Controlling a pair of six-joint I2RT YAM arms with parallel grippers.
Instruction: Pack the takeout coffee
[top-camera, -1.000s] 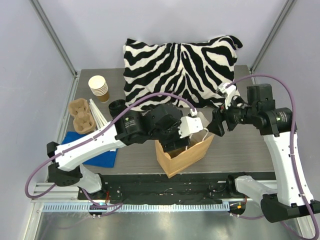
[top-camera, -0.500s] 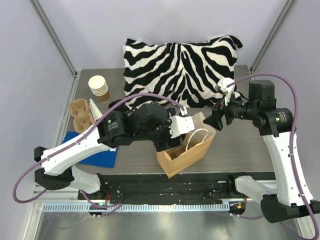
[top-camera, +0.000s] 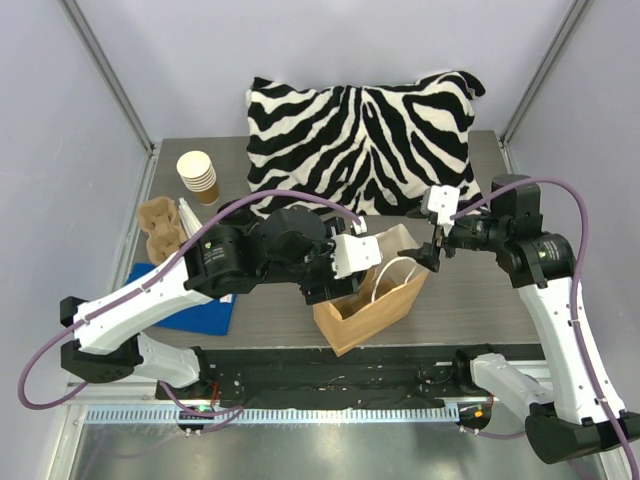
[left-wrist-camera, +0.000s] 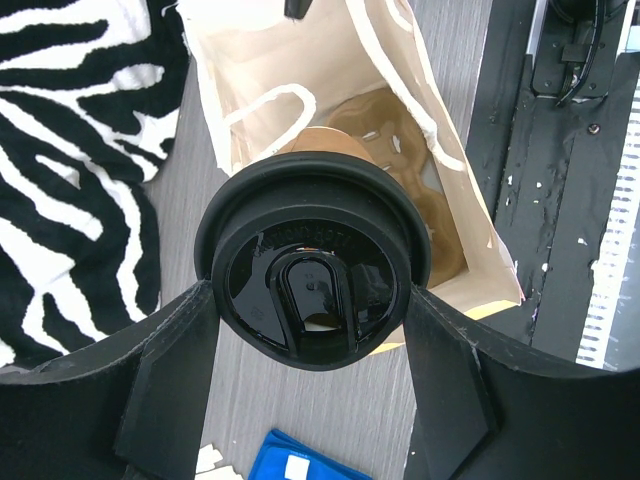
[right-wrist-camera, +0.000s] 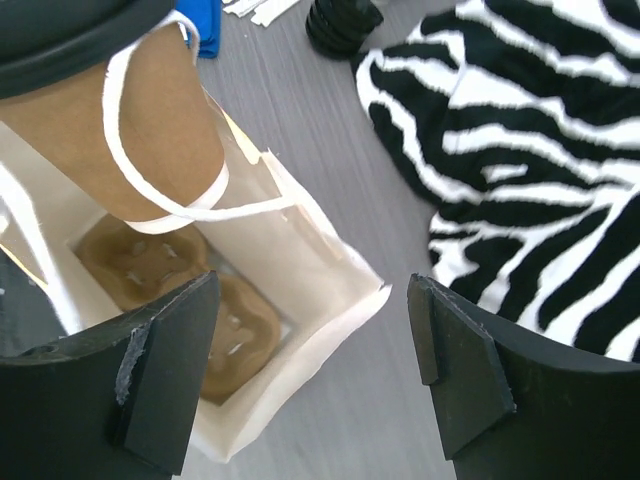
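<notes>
My left gripper (left-wrist-camera: 310, 300) is shut on the takeout coffee (left-wrist-camera: 312, 262), a brown cup with a black lid. It holds the cup above the near left rim of the open brown paper bag (left-wrist-camera: 250, 60). A brown pulp carrier (left-wrist-camera: 425, 215) lies in the bag's bottom. In the top view the left gripper (top-camera: 325, 283) hides most of the cup over the bag (top-camera: 372, 305). My right gripper (right-wrist-camera: 315, 330) is open and empty above the bag's right corner (right-wrist-camera: 330, 270). The cup's side (right-wrist-camera: 140, 120) shows in the right wrist view, and the right gripper also shows in the top view (top-camera: 433, 256).
A zebra pillow (top-camera: 355, 130) fills the back of the table. A stack of lidless cups (top-camera: 198, 175), a second pulp carrier (top-camera: 163, 232), white sticks (top-camera: 197, 232), a stack of black lids (top-camera: 235, 212) and a blue cloth (top-camera: 190, 310) lie at the left.
My left arm has risen slightly, keeping the cup over the bag. The right gripper has shifted slightly near the bag's right corner.
</notes>
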